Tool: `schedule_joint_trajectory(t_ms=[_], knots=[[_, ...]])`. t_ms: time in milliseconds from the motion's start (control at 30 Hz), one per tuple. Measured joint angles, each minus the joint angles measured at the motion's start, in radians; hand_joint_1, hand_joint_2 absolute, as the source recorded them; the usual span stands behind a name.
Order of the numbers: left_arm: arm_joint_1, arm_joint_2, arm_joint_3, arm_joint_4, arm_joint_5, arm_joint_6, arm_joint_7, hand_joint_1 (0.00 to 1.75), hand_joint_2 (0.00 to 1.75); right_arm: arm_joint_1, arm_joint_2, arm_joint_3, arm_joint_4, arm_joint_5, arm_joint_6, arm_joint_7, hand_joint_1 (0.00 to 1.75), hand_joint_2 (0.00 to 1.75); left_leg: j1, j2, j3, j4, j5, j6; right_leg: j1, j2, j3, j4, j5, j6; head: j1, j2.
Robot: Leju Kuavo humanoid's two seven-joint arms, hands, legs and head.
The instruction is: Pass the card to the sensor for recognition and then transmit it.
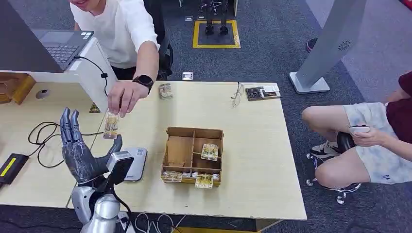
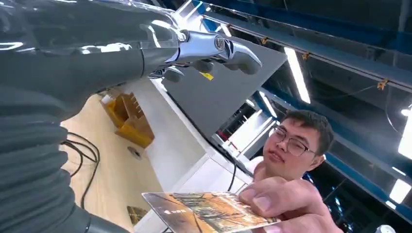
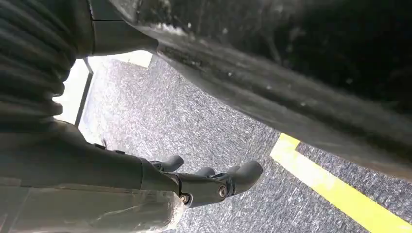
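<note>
Card (image 1: 111,124) pinched at its top edge by a person's hand (image 1: 125,96), hanging upright in the air just beside the left hand (image 1: 79,148); in the left wrist view seen at a steep slant, card (image 2: 206,212) gripped at one end by the person's fingers. Left hand raised upright over the table (image 1: 252,145), fingers straight and close together, thumb apart, holding nothing; a small gap between fingertips and card. Sensor (image 1: 137,163), a grey pad, just beside the wrist, near the table's front edge. Cardboard tray (image 1: 193,155) further right, with cards in its compartments, apart from the sensor by bare tabletop. Black cable (image 1: 41,141) looped behind the hand. Right hand (image 3: 204,182) down over grey carpet, fingers nearly straight, probably holding nothing, though partly hidden.
</note>
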Motion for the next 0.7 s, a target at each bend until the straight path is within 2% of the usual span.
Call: schedule_joint_trajectory(t_ms=[267,300,333,367,567,700], knots=[[0.000,0.000,0.000,0.000,0.003,0.000,-0.002,0.00,1.75,0.000,0.000,0.000,0.000,-0.001,0.000,0.000,0.00,1.75,0.000,0.000,0.000,0.000,0.000,0.000,0.000,0.000,0.000,0.000,0.000,0.000,0.000,0.000],[0.000,0.000,0.000,0.000,-0.002,0.000,-0.002,0.21,1.75,0.000,0.000,0.000,0.000,-0.001,0.000,0.000,0.00,1.75,0.000,0.000,0.000,0.000,0.000,0.000,0.000,0.000,0.000,0.000,0.000,0.000,0.000,0.000],[0.000,0.000,0.000,0.000,-0.006,0.000,-0.002,0.21,1.75,0.000,0.000,0.000,0.000,-0.001,0.000,0.001,0.00,1.75,0.000,0.000,0.000,0.000,0.000,0.000,0.000,0.000,0.000,0.000,0.000,0.000,0.000,0.000],[0.000,0.000,0.000,0.000,-0.008,0.000,-0.002,1.73,1.75,0.000,0.000,0.000,0.000,-0.002,0.000,0.001,0.00,1.75,0.000,0.000,0.000,0.000,0.000,0.000,0.000,0.000,0.000,0.000,0.000,0.000,0.000,0.000],[-0.002,0.000,-0.010,0.003,-0.012,0.000,0.027,1.75,1.75,0.000,0.000,0.000,0.000,-0.007,0.000,0.002,0.00,1.75,0.000,0.000,0.000,0.000,0.000,0.000,0.000,0.000,0.000,0.000,0.000,0.000,0.000,0.000],[-0.003,0.000,-0.012,0.018,0.033,0.000,-0.002,1.75,1.75,-0.001,0.000,0.000,0.000,-0.011,0.000,0.007,0.00,1.75,0.000,0.000,0.000,0.000,0.000,0.000,0.000,0.000,0.000,0.000,0.000,0.000,0.000,0.000]])
